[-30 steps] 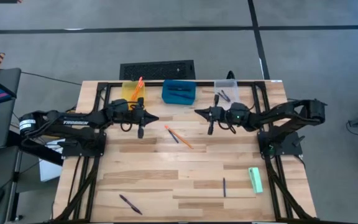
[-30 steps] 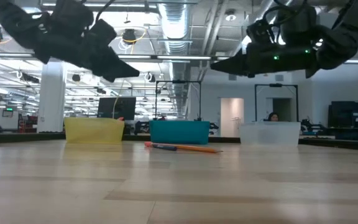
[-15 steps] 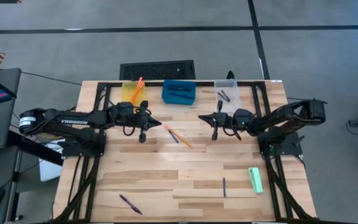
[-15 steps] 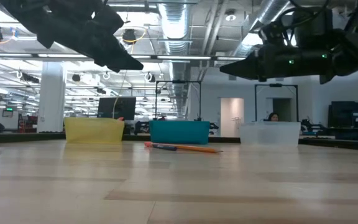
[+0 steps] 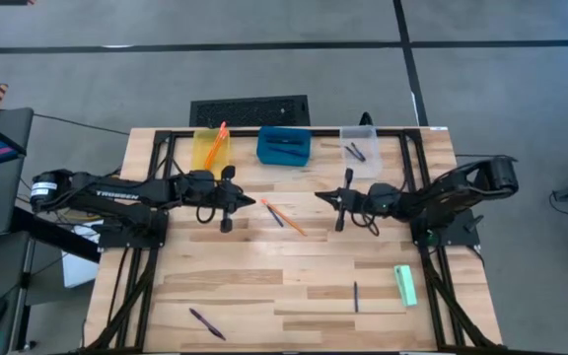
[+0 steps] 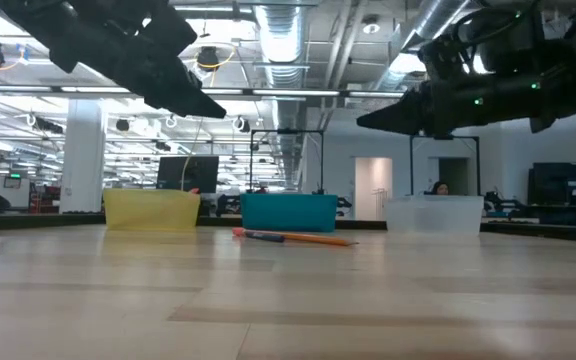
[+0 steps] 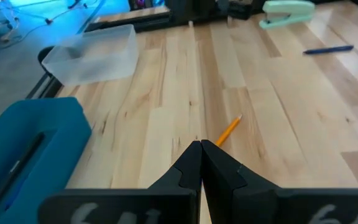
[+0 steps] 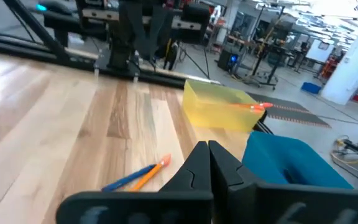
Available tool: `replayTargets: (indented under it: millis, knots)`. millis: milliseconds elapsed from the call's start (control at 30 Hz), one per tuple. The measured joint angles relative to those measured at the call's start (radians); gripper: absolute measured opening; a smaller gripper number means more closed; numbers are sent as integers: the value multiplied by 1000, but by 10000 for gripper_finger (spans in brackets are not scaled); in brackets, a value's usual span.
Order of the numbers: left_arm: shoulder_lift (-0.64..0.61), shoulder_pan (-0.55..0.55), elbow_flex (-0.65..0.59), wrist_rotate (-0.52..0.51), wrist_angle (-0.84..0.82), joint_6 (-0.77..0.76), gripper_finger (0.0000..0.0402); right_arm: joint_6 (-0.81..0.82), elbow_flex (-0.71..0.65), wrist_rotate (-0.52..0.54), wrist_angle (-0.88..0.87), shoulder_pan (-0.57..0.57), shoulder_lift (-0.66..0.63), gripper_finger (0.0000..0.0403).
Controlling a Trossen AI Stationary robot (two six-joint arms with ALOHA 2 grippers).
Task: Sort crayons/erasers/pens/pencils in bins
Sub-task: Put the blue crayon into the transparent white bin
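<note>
The table [image 5: 264,276] is smooth pale wood planking; the yellow bin [image 8: 219,106] is translucent plastic, the blue bin [image 7: 23,146] matt.

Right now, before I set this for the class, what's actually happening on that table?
Nothing is held. The left hand and the right hand, both shut, hover above a pencil and pen lying crossed mid-table. The yellow bin holds some pencils, the clear bin some pens. A stapler and two more pens lie on the table.
</note>
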Motion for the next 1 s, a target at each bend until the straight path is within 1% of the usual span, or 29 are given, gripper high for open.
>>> replayTargets:
  millis: [67,133,267,400,500,567,700,767,867,1000]
  knots:
    - [0,-8,0,-17,-9,3,0,4,12,51,-53,40,-19,1]
    - [0,-14,0,-34,-12,11,0,23,36,104,-154,83,-47,1]
    - [0,-16,0,-61,-11,61,0,101,130,187,-451,173,-94,1]
    - [0,-15,0,-58,-4,85,0,257,254,219,-777,261,-105,1]
    - [0,-16,-15,-53,33,83,0,405,353,228,-1010,331,-86,1]
    - [0,-16,-46,-53,93,77,0,516,418,227,-1150,378,-68,1]
    - [0,-16,-126,-49,265,22,0,761,537,217,-1395,473,-21,3]
    - [0,-16,-164,-32,349,-5,0,883,588,194,-1485,516,0,4]
    - [0,-16,-216,-26,493,-41,0,1064,652,158,-1570,575,36,5]
    - [0,-16,-254,-25,617,-70,0,1303,732,114,-1690,644,82,12]
